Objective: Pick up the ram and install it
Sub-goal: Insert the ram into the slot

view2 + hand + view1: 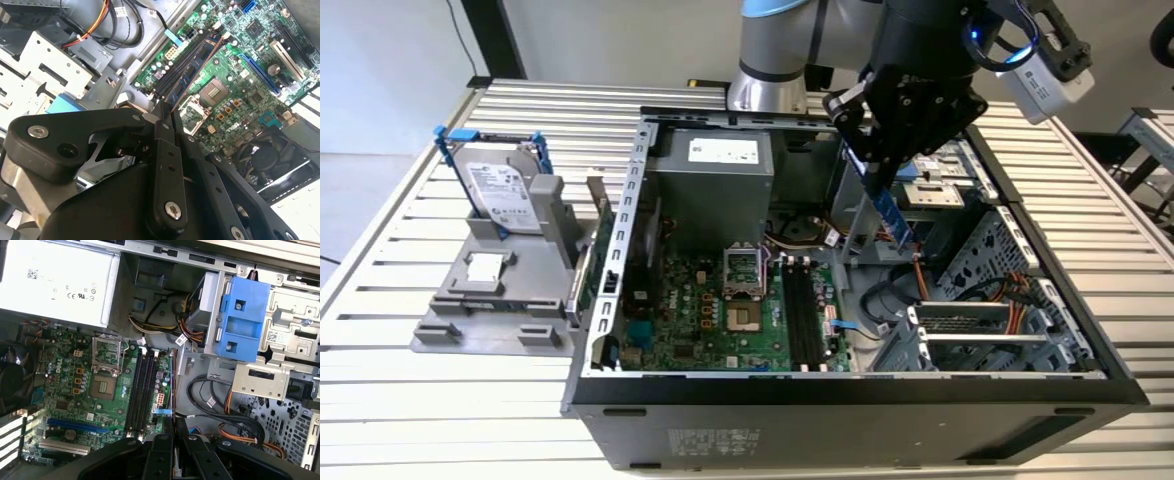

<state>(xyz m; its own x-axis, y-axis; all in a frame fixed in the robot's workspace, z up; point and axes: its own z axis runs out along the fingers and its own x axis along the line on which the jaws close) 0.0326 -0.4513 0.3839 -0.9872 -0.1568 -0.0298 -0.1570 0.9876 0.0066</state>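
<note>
The one pincer (875,172) is clamped shut on the single ram (887,215), which hangs edge-down beneath it. The arm (774,50) drops steeply into the open case (854,392). Off to the left lie the motherboard's (70,385) black slots (141,390). One hard drive (495,190) stands well apart on the bench (387,400).

Arm: the arm (771,70), silver at its joint, stands upright at the back in the exterior view.
Wrist: the black wrist (927,45) angles downward.
Gripper: the gripper (875,182) points down, its black fingers (167,170) pinched close together.
Grip: the jaws clamp the ram near its middle, and it sticks out on both sides of them, slightly tilted.
</note>
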